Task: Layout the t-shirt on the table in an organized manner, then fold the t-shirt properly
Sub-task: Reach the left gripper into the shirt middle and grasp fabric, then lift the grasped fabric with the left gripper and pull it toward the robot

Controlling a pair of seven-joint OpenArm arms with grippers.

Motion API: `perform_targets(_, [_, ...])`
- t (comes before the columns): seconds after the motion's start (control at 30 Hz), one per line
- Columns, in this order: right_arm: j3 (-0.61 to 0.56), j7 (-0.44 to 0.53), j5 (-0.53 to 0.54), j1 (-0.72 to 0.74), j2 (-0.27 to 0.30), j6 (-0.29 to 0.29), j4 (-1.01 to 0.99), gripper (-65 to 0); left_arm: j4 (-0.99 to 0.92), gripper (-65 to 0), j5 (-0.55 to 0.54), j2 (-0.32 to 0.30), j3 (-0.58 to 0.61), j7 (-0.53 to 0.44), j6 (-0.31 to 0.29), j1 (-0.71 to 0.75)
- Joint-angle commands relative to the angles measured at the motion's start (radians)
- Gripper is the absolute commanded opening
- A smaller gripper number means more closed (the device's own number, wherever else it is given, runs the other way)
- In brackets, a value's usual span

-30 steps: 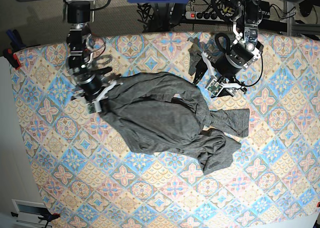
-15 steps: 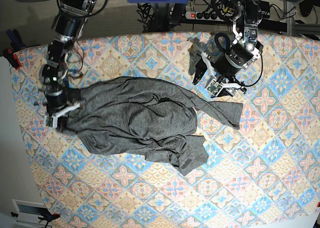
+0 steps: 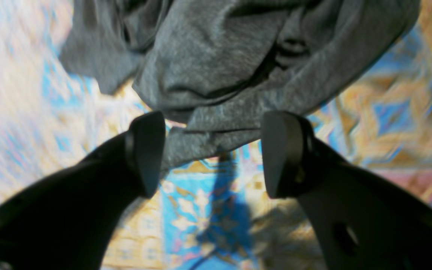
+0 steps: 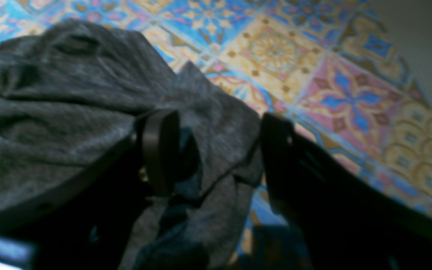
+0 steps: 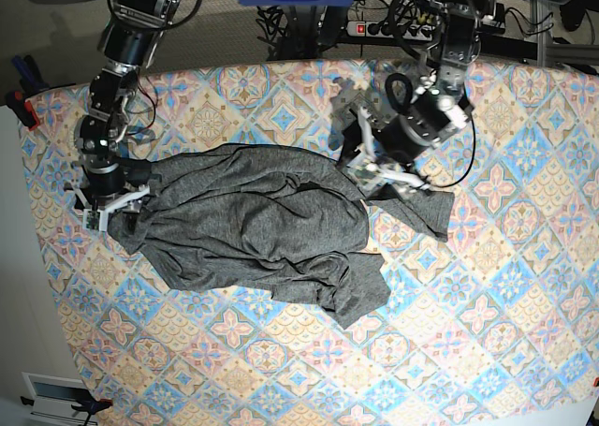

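Fingers spread wide on both arms, nothing gripped, no writing visible
Left fingers (image 3: 212, 153) at the rumpled grey t-shirt (image 5: 253, 225) edge mid-tabletop (image 5: 487, 351); right fingers (image 4: 219, 150) straddle its corner

The right gripper (image 4: 216, 150) is seen with jaws parted over a bunched edge of the t-shirt (image 4: 69, 112); grey cloth lies between them. The table (image 4: 313, 75) is exposed beyond.
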Motion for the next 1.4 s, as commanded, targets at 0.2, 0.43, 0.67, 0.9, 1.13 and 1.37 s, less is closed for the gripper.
perform_targets(0.2, [0.045, 0.034, 0.01, -0.029, 0.013, 0.0, 0.149, -30.0, -0.147, -25.7, 0.387, 0.001, 0.256, -0.025, 0.0, -0.077])
perform_targets(0.43, [0.064, 0.033, 0.01, -0.066, 0.013, 0.0, 0.162, -30.0, -0.195, -25.7, 0.385, 0.021, 0.274, -0.026, 0.0, -0.123])
perform_targets(0.67, [0.065, 0.036, 0.01, -0.092, 0.013, 0.0, 0.162, -30.0, -0.332, -25.7, 0.264, 0.056, 0.27, -0.026, 0.0, -0.208])
perform_targets(0.9, [0.065, 0.036, 0.008, -0.121, 0.013, 0.0, 0.162, -30.0, -0.428, -39.4, 0.19, 0.087, 0.271, -0.026, 0.0, -0.232])
perform_targets(1.13, [0.065, 0.034, 0.008, -0.141, 0.013, 0.0, 0.162, -30.0, -0.428, -61.8, 0.195, 0.089, 0.27, -0.026, 0.0, -0.174])
perform_targets(1.37, [0.065, 0.036, 0.008, -0.155, 0.013, 0.0, 0.162, -30.0, -0.405, -62.2, 0.196, 0.079, 0.268, -0.026, 0.002, -0.083])
